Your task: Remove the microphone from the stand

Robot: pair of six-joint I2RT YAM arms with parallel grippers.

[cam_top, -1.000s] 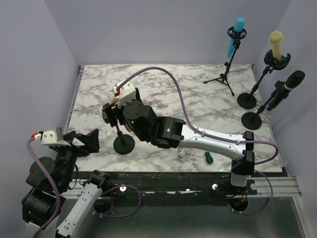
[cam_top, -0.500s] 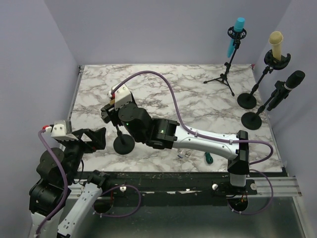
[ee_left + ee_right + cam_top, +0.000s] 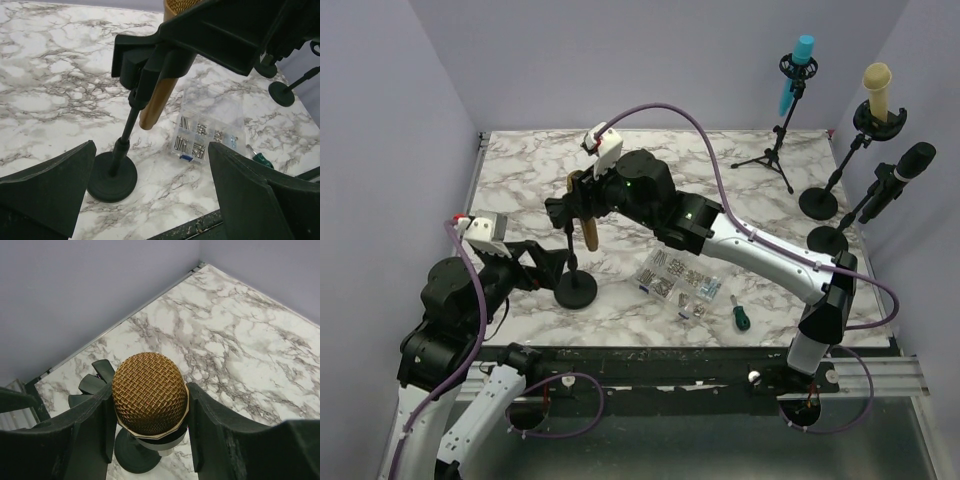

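right hand [image 3: 149, 402] is closed partway around the gold microphone [image 3: 160, 95], one finger on each side just under the mesh head. left hand [image 3: 151, 150] gapes as wide as it goes and holds nothing, held high over the marble worktop [image 3: 520, 170] with the stand's base just ahead of it. the stand [image 3: 576, 288] is upright near the front left. the microphone hangs tilted at its top, body alongside the clip, and i cannot tell whether it is free. i judge this the pull-out step: next i want a lift along the microphone's axis, ready to pin the stand if it tips. parts box [image 3: 680, 280] and screwdriver [image 3: 741, 318] lie right of the base.
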